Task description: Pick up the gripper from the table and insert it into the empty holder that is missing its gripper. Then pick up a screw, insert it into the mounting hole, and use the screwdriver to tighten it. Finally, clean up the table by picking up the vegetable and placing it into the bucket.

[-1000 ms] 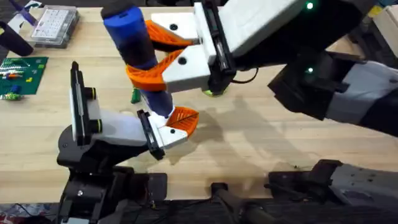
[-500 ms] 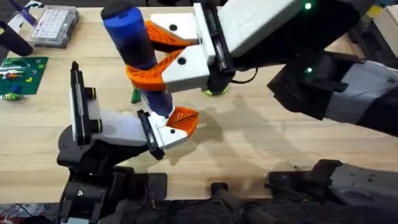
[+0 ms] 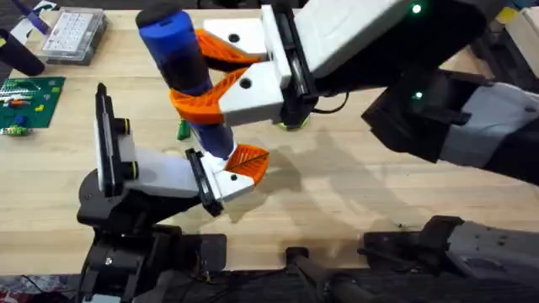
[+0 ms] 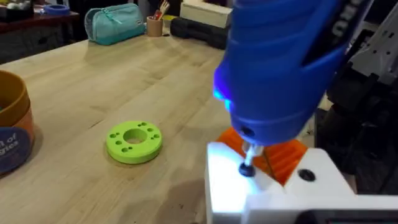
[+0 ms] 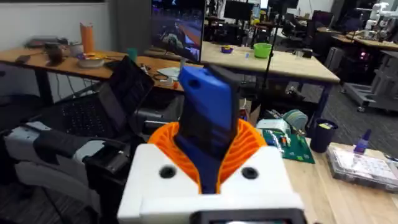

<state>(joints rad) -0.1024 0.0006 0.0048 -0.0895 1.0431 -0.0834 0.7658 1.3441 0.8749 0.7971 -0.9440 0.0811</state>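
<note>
Screw-tightening step, by the look of it. The right end effector (image 3: 221,77) is clenched on the screwdriver (image 3: 181,63), orange pads wrapped round the handle, tool held steeply tilted with the tip pointing down so it can bear on the screw. In the left wrist view the metal tip sits on a small dark screw head (image 4: 247,169) in the white part directly below.

The left end effector (image 3: 236,168) is held up above the desk (image 3: 354,185), right under the screwdriver tip. It probably braces or presents the white mounted piece so it doesn't twist under torque. Can't tell if its fingers are parted or closed.

Bucket (image 4: 12,127) and a lime-green ring (image 4: 134,140) lie on the desk beyond the left end effector, well apart from the screwdriver. Cleanup not started, judging by that.
</note>
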